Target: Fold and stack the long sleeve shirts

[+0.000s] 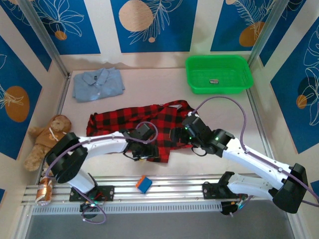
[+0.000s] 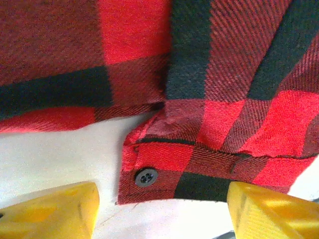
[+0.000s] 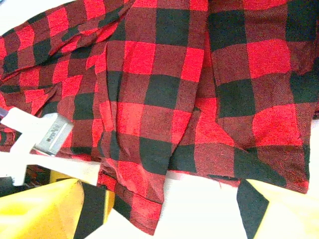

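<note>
Straddling the buttoned cuff (image 2: 164,175) with the left gripper (image 2: 162,211) spread wide, and hovering above the near hem (image 3: 142,206) of the flannel shirt (image 1: 149,119), mid-table, with the right gripper (image 3: 169,216) even wider; risking a one-layer pinch among overlapped folds, skewing the fold

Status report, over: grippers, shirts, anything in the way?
Left gripper open, straddling flannel shirt cuff. Right gripper open above its near edge. Blue shirt far left, apart. Teddy bear clear of both.
</note>
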{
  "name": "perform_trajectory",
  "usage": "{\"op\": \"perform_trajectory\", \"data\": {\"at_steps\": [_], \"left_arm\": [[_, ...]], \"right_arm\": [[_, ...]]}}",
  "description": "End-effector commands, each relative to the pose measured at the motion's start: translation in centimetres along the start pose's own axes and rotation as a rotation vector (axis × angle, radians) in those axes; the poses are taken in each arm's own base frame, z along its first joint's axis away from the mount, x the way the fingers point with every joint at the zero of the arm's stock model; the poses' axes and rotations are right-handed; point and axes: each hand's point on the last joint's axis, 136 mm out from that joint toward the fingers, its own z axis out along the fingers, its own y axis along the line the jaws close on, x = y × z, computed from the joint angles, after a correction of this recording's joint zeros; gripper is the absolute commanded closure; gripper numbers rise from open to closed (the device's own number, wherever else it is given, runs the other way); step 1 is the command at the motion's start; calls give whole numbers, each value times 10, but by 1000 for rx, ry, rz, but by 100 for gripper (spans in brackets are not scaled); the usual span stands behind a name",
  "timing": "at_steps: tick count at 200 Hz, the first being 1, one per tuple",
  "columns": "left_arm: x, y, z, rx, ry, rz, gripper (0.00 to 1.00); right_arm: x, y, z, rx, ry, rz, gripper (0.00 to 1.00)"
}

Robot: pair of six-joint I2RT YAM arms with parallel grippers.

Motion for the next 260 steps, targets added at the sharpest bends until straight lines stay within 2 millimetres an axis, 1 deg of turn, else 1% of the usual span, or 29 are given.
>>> {"op": "perform_trajectory", "data": {"at_steps": [1,26,34,44,60,66,82,101,111,128,145,165,174,198,208,230,249,260], "left_arm": [[5,1,6,-81,24,68,34],[11,9,19,-153,56,102,41],[13,13,23,-182,66,114,45],[14,17,28,-207,77,126,52],[11,20,30,-240,74,153,68],[9,20,28,-253,66,168,74],[1,20,16,-292,40,227,85],[-8,18,-6,-337,5,304,95],[-11,18,-19,-356,-11,340,98],[-13,16,-40,-365,-32,403,100],[-14,22,-61,-405,-49,459,100],[-13,22,-78,-406,-69,509,100],[-16,23,-89,-414,-95,529,100],[-28,38,-120,-516,-153,598,100],[-35,47,-132,-554,-168,608,100],[-51,64,-154,-568,-213,605,100],[-66,77,-168,-581,-252,606,100],[-76,87,-175,-611,-264,609,100]], "right_arm": [[1,0,0,-27,-9,-19,18],[1,-3,0,-34,-14,-16,18],[1,-4,-1,-43,-19,-13,18],[1,-5,-1,-55,-23,-7,18],[1,-9,-1,-59,-27,-3,18],[0,-11,-1,-56,-31,0,18],[-1,-16,0,-53,-35,15,18],[-3,-19,2,-61,-33,34,18],[-4,-19,3,-62,-33,37,18],[-9,-20,6,-56,-37,45,18],[-14,-17,8,-61,-36,45,18],[-20,-14,13,-56,-35,39,18],[-23,-13,15,-49,-30,35,18],[-35,-10,21,-29,-31,13,18],[-44,-9,22,-11,-33,8,18],[-68,-4,25,7,-46,-10,18],[-91,5,28,4,-60,-31,18],[-101,7,34,12,-58,-39,18]]}}
